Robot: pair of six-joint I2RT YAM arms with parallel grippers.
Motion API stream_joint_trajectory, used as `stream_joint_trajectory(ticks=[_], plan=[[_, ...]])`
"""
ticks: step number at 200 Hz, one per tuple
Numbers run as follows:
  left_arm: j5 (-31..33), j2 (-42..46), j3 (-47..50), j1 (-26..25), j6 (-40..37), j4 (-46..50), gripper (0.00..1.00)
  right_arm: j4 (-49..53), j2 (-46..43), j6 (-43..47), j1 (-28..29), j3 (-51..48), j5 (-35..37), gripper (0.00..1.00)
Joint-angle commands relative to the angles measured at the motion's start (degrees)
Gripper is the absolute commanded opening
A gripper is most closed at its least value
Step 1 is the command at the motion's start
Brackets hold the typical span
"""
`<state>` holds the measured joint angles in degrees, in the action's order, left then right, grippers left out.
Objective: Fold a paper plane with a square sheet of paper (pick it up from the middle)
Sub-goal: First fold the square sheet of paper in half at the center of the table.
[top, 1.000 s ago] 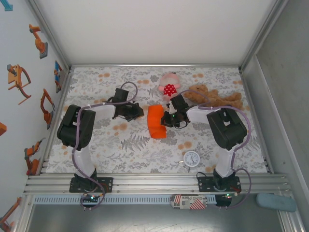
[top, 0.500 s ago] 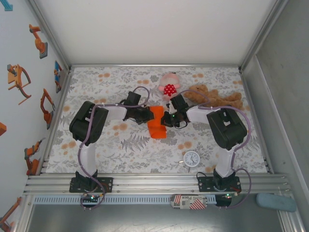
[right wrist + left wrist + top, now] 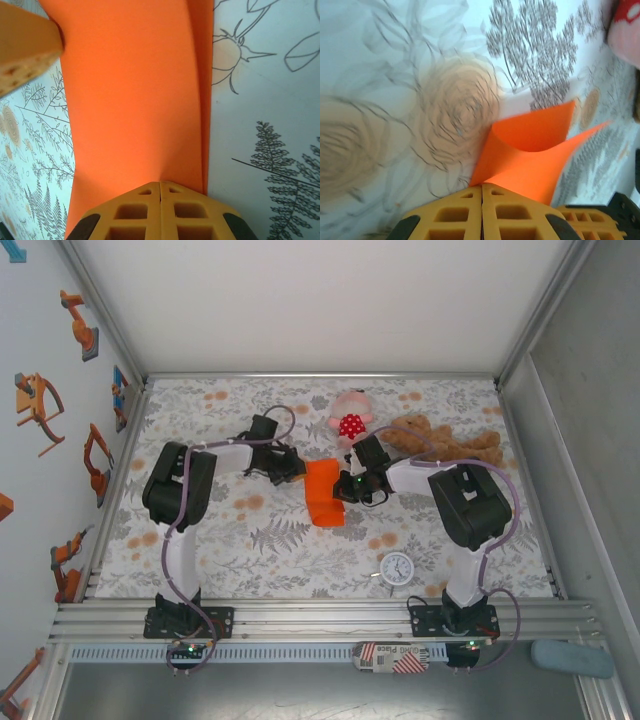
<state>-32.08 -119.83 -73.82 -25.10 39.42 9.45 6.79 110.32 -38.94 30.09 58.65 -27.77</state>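
Note:
The orange square sheet of paper [image 3: 323,492] lies folded and partly raised on the floral table, between the two arms. My left gripper [image 3: 296,471] is shut, its tips against the sheet's left edge. In the left wrist view the paper [image 3: 535,150] curls up in a cone right at that gripper's [image 3: 481,186] closed tips. My right gripper [image 3: 346,488] is shut too, its tips resting on the sheet's right side. In the right wrist view the paper [image 3: 130,95] spreads out under and ahead of that gripper [image 3: 160,182], with a folded strip along its right edge.
A pink spotted plush toy [image 3: 350,420] and a brown teddy bear [image 3: 445,443] lie just behind the paper. A small white clock [image 3: 397,568] sits near the front right. One of the left gripper's fingers [image 3: 25,55] shows in the right wrist view.
The left arm swung right from open table to the sheet's left edge, then drew back slightly. The right arm has not moved. Both grippers stayed shut.

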Motion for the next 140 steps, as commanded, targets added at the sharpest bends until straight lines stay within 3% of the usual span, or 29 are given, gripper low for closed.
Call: stream_joint_trajectory(ticks=[1, 30, 52, 95, 140], plan=[[9.5, -0.7, -3.9, 2.4, -5.1, 7.9, 0.08, 15.1, 7.4, 1.5, -0.3, -5.8, 14.3, 0.00], [7.3, 6.5, -3.7, -0.4, -6.5, 6.1, 0.09, 15.0, 6.9, 1.3, -0.3, -6.0, 14.6, 0.00], [4.7, 8.9, -1.1, -3.0, -3.1, 1.0, 0.09, 14.8, 7.0, 1.2, -0.3, -6.0, 14.5, 0.00], [0.2, 3.0, -0.5, -5.7, 2.4, -6.1, 0.09, 14.3, 7.5, 1.1, -0.3, -6.3, 14.4, 0.00], [2.7, -2.2, -2.1, -3.1, 1.3, -5.2, 0.09, 14.0, 7.5, 1.1, -0.3, -6.6, 14.5, 0.00]])
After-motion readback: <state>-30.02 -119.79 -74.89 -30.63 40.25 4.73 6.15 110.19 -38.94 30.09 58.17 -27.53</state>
